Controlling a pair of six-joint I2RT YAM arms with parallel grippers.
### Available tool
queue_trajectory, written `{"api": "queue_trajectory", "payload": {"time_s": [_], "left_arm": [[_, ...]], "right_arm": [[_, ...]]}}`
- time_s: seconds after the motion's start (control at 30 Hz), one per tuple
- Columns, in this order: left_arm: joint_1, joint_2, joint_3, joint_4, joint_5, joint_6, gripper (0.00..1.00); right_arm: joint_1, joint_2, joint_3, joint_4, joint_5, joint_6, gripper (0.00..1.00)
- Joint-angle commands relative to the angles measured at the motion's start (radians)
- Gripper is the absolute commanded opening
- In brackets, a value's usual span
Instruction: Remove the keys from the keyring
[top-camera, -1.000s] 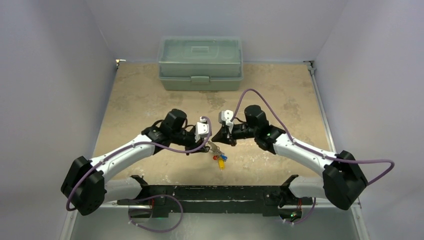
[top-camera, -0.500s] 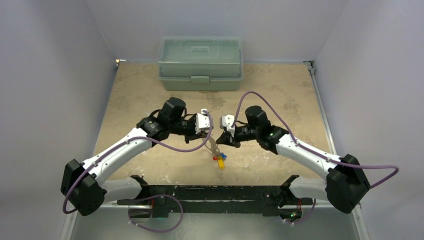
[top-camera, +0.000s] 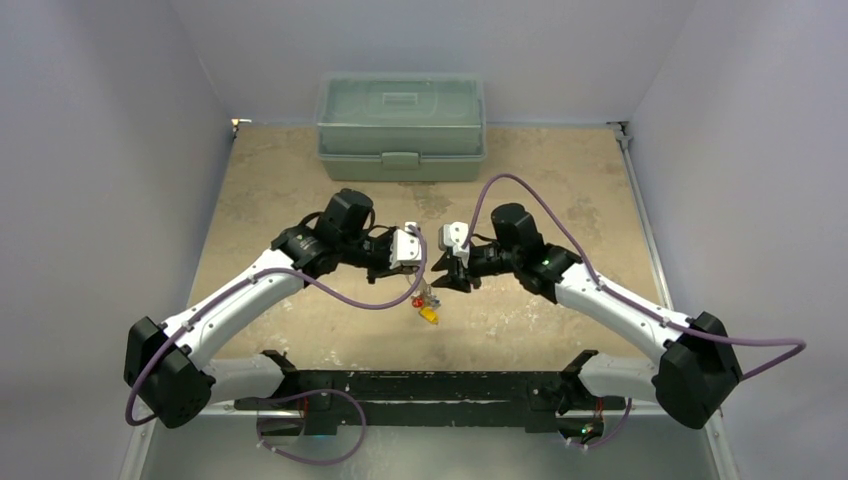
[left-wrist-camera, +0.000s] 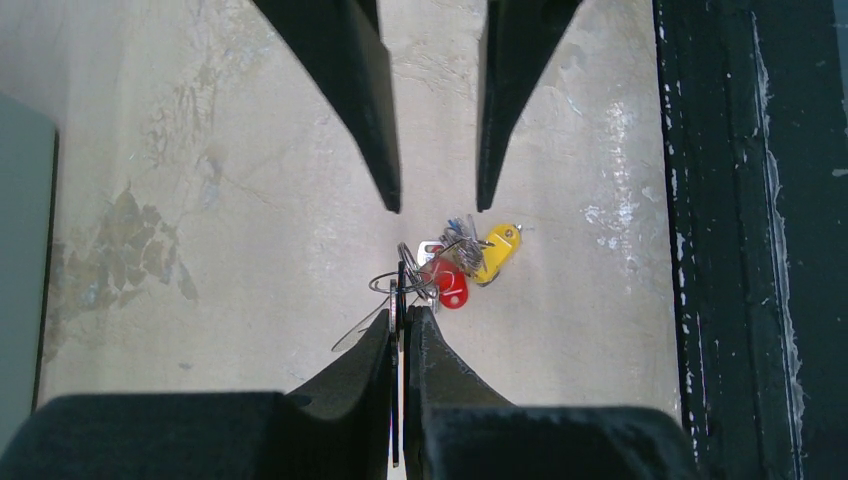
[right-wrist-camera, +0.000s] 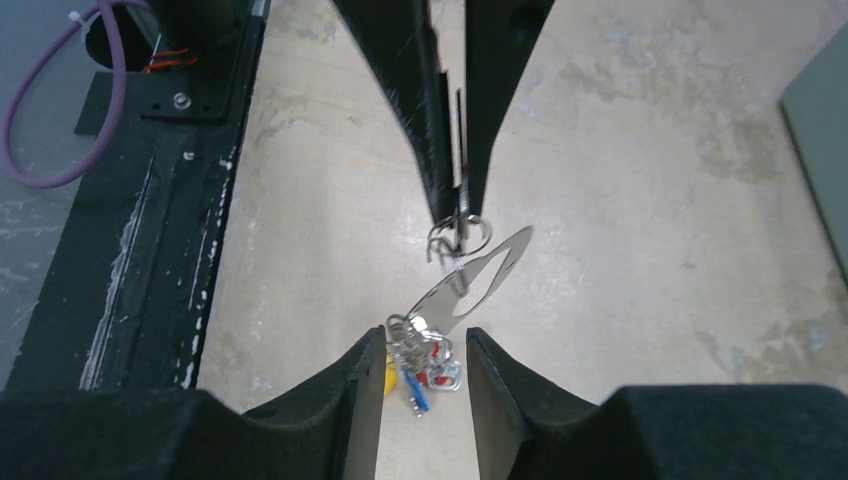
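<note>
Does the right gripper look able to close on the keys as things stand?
Probably yes. The right gripper is open, the keys hang just off its fingertips below the keyring pinched by the left gripper, and nothing sits between them.

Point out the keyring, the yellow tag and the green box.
keyring (right-wrist-camera: 432, 300): right wrist view, its flat lower end.
yellow tag (left-wrist-camera: 497, 252): left wrist view, its middle.
green box (top-camera: 400, 110): top external view, its lid.
</note>
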Motion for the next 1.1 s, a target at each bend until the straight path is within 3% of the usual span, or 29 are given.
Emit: {"api": "queue_trajectory", "payload": {"time_s": [0.0, 0.4, 0.7, 0.8, 1.0, 1.07], "left_arm": [[0.005, 0.001, 0.048, -0.027, 0.066, 0.077, 0.0], [0.005, 0.013, 0.072, -0.031, 0.102, 0.084, 0.0], [0.005, 0.021, 0.068, -0.021, 0.102, 0.081, 0.0], [0.005, 0.022, 0.066, -0.014, 0.093, 0.076, 0.0], [0.007, 0.015, 0.058, -0.007, 0.082, 0.051, 0.0], [0.006, 0.011, 0.053, -0.007, 0.081, 0.038, 0.0]], "right_arm": [[-0.003, -0.02, 0.076, -0.023, 0.019, -0.037, 0.4], [0.016, 0.038, 0.131, -0.046, -0.003, -0.065, 0.41], [0.044, 0.069, 0.169, -0.087, -0.004, -0.11, 0.33], [0.056, 0.075, 0.175, -0.103, 0.003, -0.126, 0.27], [0.06, 0.063, 0.147, -0.104, 0.033, -0.146, 0.0], [0.06, 0.054, 0.133, -0.094, 0.039, -0.144, 0.0]]}}
